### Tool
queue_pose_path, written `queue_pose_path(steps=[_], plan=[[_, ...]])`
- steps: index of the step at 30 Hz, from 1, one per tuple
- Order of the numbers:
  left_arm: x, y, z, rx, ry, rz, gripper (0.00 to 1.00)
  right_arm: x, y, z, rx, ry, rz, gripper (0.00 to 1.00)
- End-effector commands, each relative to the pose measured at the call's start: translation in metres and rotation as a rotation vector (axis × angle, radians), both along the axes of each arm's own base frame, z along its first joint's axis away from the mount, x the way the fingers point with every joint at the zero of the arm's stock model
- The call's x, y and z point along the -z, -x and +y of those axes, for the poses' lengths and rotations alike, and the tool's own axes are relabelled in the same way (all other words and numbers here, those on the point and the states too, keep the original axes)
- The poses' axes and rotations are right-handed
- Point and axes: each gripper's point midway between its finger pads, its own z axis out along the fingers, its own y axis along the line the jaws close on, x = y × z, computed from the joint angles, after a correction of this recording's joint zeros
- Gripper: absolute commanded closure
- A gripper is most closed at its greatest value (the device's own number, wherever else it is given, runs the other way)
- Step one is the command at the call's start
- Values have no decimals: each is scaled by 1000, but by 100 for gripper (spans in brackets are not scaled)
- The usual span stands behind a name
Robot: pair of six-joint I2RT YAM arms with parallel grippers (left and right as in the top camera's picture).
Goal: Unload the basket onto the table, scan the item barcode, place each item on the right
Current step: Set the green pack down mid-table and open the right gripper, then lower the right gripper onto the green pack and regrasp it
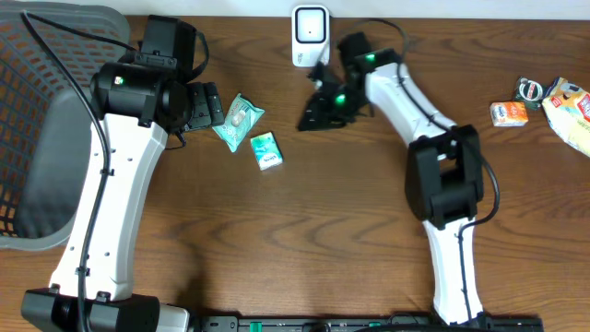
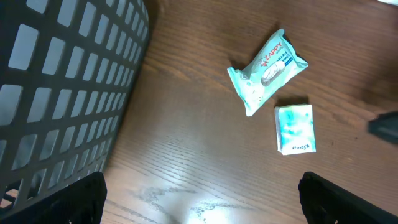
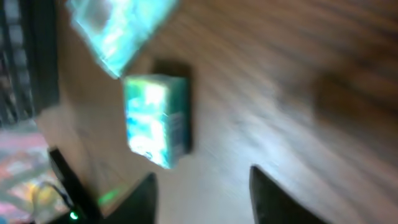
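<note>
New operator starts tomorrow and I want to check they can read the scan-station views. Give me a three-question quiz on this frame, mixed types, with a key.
1. True or false: the small green box lies on the table, held by neither gripper.
2. Which lies nearer the basket: A, the teal pouch, or B, the small green box?
3. Fill in: the left gripper and the right gripper both stand ___, with nothing between their fingers.
Key: 1 true; 2 A; 3 open.
</note>
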Motion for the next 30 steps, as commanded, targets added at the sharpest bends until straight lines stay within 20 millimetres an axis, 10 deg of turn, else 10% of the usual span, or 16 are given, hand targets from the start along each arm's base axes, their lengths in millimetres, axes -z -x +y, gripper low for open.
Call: queue_pose_path(steps=[1, 5, 16, 30], plan=[[0, 1, 3, -14, -8, 0, 2, -11, 14, 32, -79, 0, -68, 42], [0, 1, 3, -14, -8, 0, 2, -1, 19, 46, -113, 104, -144, 28], [0, 1, 3, -14, -8, 0, 2, -37, 20, 56, -126, 146, -254, 40], [0, 1, 3, -14, -8, 0, 2, -19, 26, 82, -66, 311, -346, 55]])
